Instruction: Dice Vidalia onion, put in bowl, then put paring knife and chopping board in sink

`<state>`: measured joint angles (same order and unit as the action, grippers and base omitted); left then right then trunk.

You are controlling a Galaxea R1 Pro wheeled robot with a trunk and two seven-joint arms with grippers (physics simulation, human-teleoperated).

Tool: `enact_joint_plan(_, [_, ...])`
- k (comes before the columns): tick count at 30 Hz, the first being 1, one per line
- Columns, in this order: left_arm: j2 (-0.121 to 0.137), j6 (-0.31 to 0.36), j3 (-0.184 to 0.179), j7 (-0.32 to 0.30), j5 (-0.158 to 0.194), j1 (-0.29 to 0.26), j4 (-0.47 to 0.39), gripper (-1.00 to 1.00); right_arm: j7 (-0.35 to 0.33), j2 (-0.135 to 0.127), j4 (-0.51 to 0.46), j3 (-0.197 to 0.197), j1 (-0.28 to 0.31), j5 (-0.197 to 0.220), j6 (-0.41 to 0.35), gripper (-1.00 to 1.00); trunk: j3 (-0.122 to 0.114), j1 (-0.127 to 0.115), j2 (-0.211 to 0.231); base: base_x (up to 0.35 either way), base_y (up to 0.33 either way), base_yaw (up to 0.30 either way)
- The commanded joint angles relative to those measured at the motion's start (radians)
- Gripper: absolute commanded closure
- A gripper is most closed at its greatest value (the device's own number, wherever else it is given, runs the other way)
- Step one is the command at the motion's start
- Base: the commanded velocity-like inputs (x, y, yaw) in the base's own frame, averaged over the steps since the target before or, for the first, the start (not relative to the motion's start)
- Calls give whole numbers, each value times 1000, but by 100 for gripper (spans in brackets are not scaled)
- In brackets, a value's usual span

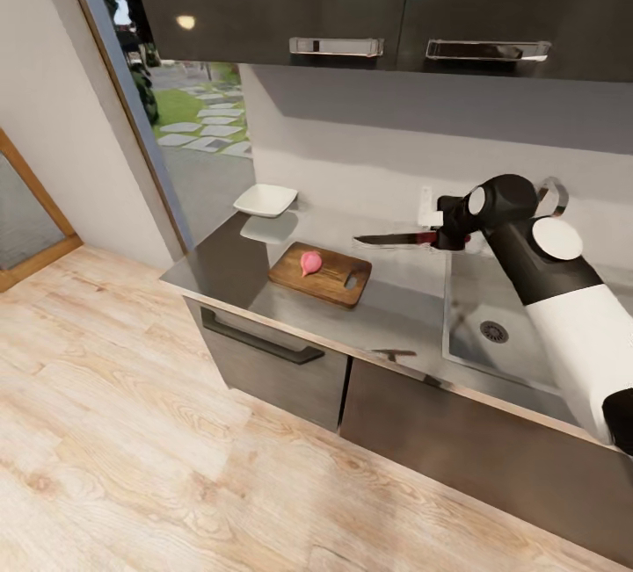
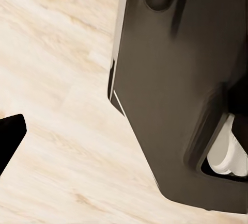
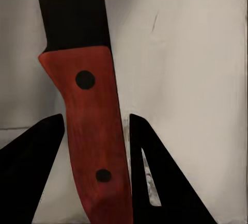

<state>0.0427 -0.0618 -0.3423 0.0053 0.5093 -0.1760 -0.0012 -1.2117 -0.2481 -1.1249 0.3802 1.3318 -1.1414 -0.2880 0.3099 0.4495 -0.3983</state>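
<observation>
Kitchen scene from above. Right gripper [image 1: 442, 232] raised over the countertop [image 1: 387, 313], fingers [image 3: 155, 177] closed on the red handle of the paring knife [image 1: 400, 239], dark blade level and pointing left. Left of the blade tip and nearer, the chopping board [image 1: 330, 278], with the Vidalia onion [image 1: 309, 263] whole on top. Farther left, the white bowl [image 1: 265, 199]. Right of the board, the sink [image 1: 492, 326]. Left gripper [image 2: 8, 136] over wood floor [image 2: 57, 69]; jaw opening impossible to tell.
</observation>
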Motion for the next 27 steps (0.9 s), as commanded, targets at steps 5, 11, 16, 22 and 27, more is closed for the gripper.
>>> enact_joint_plan(5, [5,-3,-9,1,6,0,-27,-100,107,6,28,5,1,-8,-107,100,2,1,-2,0,0,0])
enact_joint_plan(11, [7,-4,-10,1,2,0,-72,-100,303,42,57,35,-3,-11,-302,100,2,1,-2,0,0,0])
enact_joint_plan(16, [19,-6,-14,2,-4,0,-103,-100,382,85,66,52,-33,-11,-388,100,2,1,-2,0,0,0])
enact_joint_plan(22, [34,-80,-26,2,-3,0,-100,-100,389,107,66,81,-38,-12,-482,100,-2,1,-2,0,0,0])
enact_joint_plan(27, [38,-94,-29,2,-3,0,-94,-100,391,108,66,125,-41,-12,-493,100,-9,1,-2,0,0,0])
